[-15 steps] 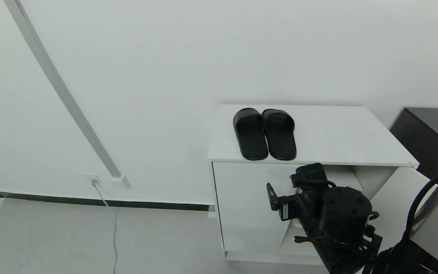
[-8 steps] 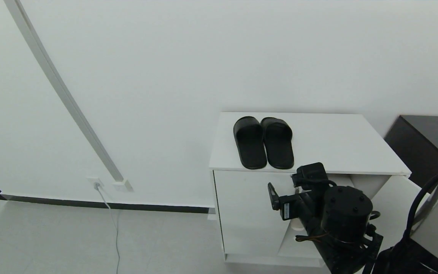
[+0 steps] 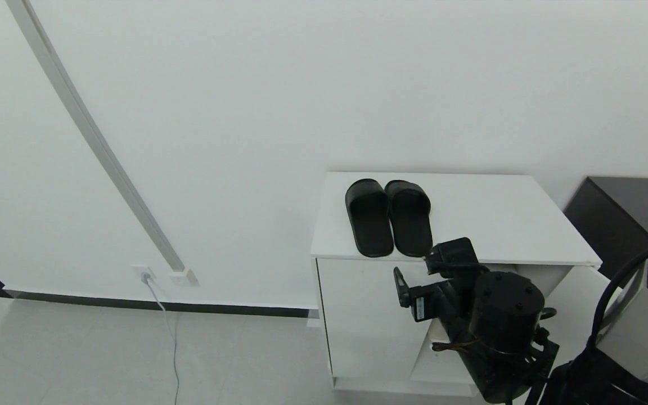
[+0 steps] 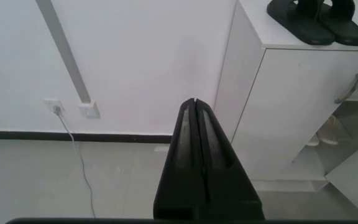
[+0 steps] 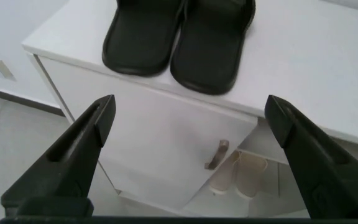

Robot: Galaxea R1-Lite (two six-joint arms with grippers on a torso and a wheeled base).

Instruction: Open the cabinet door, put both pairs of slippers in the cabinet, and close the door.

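— Checking locations: what do we find?
— We note black slippers (image 3: pixel 388 218) atop the cabinet (image 3: pixel 498 225), pale slippers (image 5: pixel 238 174) inside. We find the right gripper (image 5: pixel 189 106), facing it, released; the left gripper (image 4: pixel 194 106) clenched, empty.

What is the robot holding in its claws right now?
Nothing. The right claw is open and empty near the black slippers on the cabinet; the left claw is shut on nothing.
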